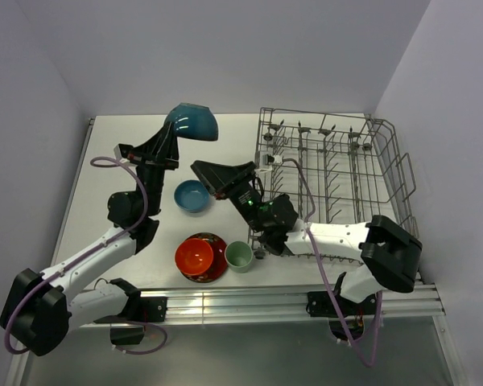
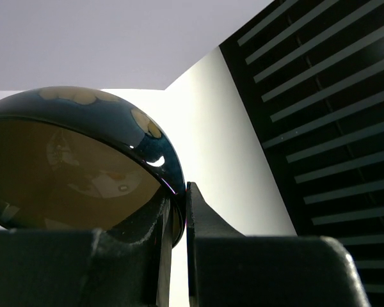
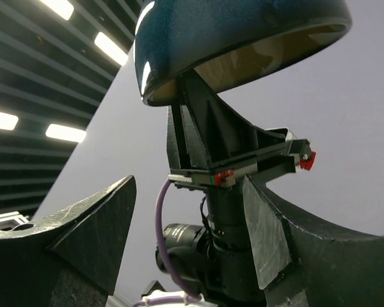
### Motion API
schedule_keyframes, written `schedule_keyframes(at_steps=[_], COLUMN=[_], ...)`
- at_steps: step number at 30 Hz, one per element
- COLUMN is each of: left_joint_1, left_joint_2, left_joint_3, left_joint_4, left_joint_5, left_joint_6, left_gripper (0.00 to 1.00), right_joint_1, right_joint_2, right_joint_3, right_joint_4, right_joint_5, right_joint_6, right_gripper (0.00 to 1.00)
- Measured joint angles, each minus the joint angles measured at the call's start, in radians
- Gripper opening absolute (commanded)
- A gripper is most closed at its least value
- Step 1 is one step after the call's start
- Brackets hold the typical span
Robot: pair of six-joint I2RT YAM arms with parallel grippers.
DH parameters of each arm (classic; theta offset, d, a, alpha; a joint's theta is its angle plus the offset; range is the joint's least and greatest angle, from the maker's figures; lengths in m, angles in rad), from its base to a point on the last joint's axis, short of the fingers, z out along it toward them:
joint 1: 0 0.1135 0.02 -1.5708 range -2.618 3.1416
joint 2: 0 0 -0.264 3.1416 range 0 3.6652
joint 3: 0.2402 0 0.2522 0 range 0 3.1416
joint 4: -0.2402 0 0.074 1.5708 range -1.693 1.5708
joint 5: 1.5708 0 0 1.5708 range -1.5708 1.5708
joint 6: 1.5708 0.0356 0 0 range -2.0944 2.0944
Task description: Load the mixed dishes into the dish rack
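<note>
**A:** Where is the dark bowl [image 1: 195, 121]?

**B:** Up off the counter [image 1: 105, 177], at 12 o'clock from the blue bowl [image 1: 192, 196] in the overhead view. The left fingers [image 1: 174, 135] are clenched on its rim. The left wrist camera shows one finger inside the tan hollow and one outside the dark glaze. The bowl is tilted, with its opening turned down towards the arm.

**A:** And the right fingers [image 1: 212, 178]?

**B:** Spread apart, gripping nothing. Their tips sit just at 12 o'clock from the blue bowl, pointing towards 9 o'clock. Their camera looks up at the underside of the raised bowl and the left wrist.

**A:** Where is the rack [image 1: 314, 111]?

**B:** At 3 o'clock from the blue bowl, filling the right side of the counter. I see no dish among its upright prongs.

**A:** What about the other dishes?

**B:** The blue bowl sits upright near the middle of the counter. At 6 o'clock from it, the orange-red bowl [image 1: 193, 256] rests on the red plate [image 1: 218, 245]. The pale green cup [image 1: 239, 256] stands just beside that plate, at its 3 o'clock. I cannot tell whether cup and plate touch.
</note>
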Motion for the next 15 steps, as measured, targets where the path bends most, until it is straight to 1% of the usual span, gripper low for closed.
schedule_keyframes(at_steps=[7,15], left_joint_1=[0.000,0.000], left_joint_2=[-0.081,-0.112], left_joint_3=[-0.023,-0.023], left_joint_4=[0.003,0.021], left_joint_5=[-0.015,-0.016], left_joint_6=[0.000,0.000], left_gripper=[0.00,0.00], right_joint_1=[0.064,0.108], right_joint_2=[0.020,-0.019], right_joint_3=[0.073,0.080], right_joint_4=[0.008,0.010], right_joint_5=[0.018,0.036], right_joint_6=[-0.115,-0.237], right_gripper=[0.74,0.74])
